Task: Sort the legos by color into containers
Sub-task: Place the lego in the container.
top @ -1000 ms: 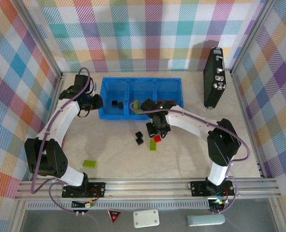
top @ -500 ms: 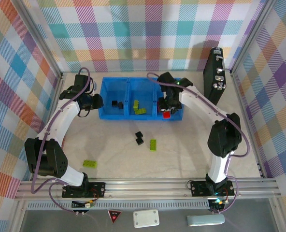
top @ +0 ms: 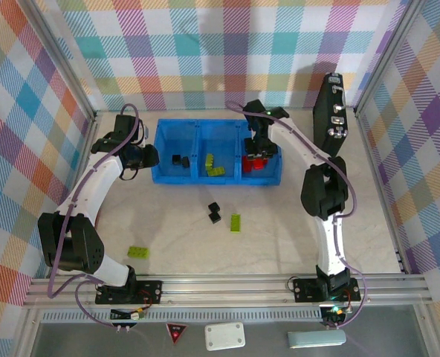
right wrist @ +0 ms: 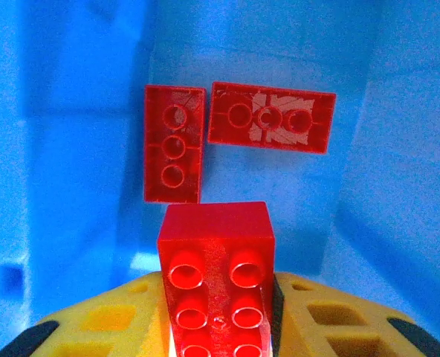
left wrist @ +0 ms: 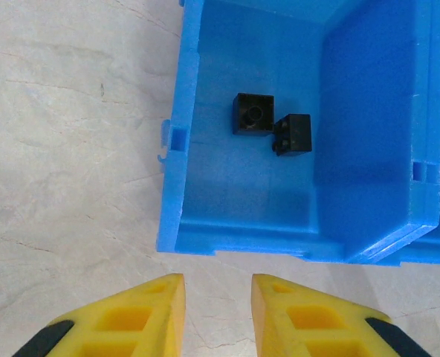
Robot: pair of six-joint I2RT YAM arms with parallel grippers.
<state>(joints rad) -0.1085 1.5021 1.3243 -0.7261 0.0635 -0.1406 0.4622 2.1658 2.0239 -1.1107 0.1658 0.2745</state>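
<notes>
My right gripper (right wrist: pixel 218 316) is clamped on a glossy red two-stud-wide plastic lego brick (right wrist: pixel 215 249), its long axis running straight out from my fingers toward the far wall of the right compartment (right wrist: pixel 398 186) of the blue plastic tray (top: pixel 198 126). On the floor beyond it lie two flat red bricks (right wrist: pixel 174 143), one lengthwise and one crosswise. My left gripper (left wrist: pixel 216 312) hangs with its fingers apart and empty, just outside the left compartment (left wrist: pixel 369 111).

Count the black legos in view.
4. Two black legos lie in the left compartment of the tray; two more sit on the table in front of it. Others might hide beneath the right arm.
</notes>
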